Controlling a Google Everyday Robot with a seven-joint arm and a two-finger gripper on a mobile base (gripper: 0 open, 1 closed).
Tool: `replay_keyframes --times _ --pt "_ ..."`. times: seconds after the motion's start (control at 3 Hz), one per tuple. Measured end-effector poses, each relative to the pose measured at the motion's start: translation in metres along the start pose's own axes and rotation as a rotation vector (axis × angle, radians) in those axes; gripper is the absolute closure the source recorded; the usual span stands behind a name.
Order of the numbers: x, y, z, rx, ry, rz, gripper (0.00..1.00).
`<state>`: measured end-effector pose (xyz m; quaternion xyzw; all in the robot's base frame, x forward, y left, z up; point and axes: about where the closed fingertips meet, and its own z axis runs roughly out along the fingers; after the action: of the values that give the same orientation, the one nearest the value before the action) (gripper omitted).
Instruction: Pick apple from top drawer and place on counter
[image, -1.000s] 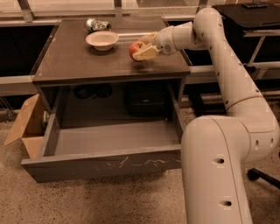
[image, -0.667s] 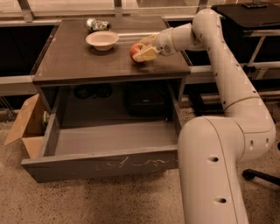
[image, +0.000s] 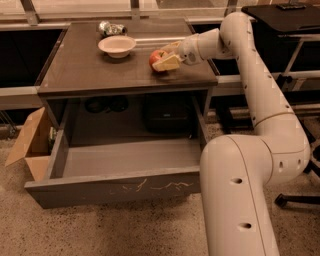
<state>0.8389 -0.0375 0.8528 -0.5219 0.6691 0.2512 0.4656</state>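
The apple (image: 155, 59) is red with a yellowish patch and sits at the right side of the counter (image: 85, 67), at or just above its surface. My gripper (image: 166, 55) reaches in from the right, and its cream fingers (image: 168, 63) are opening at the apple's right side. The top drawer (image: 115, 188) is pulled out wide below the counter, its scratched front facing me and its inside bare but for dark items at the back.
A pale bowl (image: 116, 46) and a shiny crumpled object (image: 110, 27) stand at the counter's back. A cardboard box (image: 27, 145) sits on the floor at left. A dark bag (image: 165, 116) lies under the counter. A black desk (image: 280, 12) is at far right.
The gripper has started to open, and the apple has barely moved. The drawer and the bowl have not moved.
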Motion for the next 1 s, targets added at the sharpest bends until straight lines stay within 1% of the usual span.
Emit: replay_keyframes --times 0.33,0.67,1.0 --pt "0.000 -0.001 -0.001 0.001 0.000 0.007 0.36" --pt "0.002 -0.006 -0.006 0.013 -0.015 0.007 0.13" --pt "-0.003 -0.012 -0.017 0.041 -0.037 -0.011 0.00"
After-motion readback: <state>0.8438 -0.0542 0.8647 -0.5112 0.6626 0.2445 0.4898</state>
